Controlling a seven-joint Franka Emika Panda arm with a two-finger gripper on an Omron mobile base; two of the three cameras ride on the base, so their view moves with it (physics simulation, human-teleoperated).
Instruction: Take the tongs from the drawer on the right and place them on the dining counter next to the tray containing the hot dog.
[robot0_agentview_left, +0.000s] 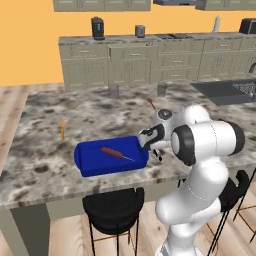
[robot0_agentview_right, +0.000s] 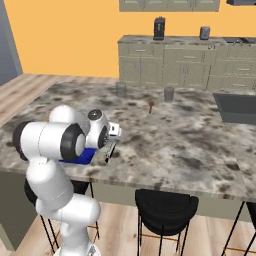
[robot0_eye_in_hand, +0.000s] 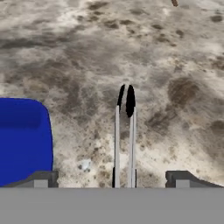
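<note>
The end effector (robot0_eye_in_hand: 109, 180) stands with fingers apart, and the tongs (robot0_eye_in_hand: 124, 135) lie between them on the tabletop (robot0_eye_in_hand: 175, 65), long axis pointing straight ahead, just beside the tray (robot0_eye_in_hand: 22, 140) near the front edge.

Two base cams behind the arm, left and right, look forward-down, sharing the tabletop (robot0_agentview_left: 45, 170) and blue tray (robot0_agentview_left: 111, 158). Hand cam close above tabletop, along the end effector (robot0_eye_in_hand: 111, 178).
</note>
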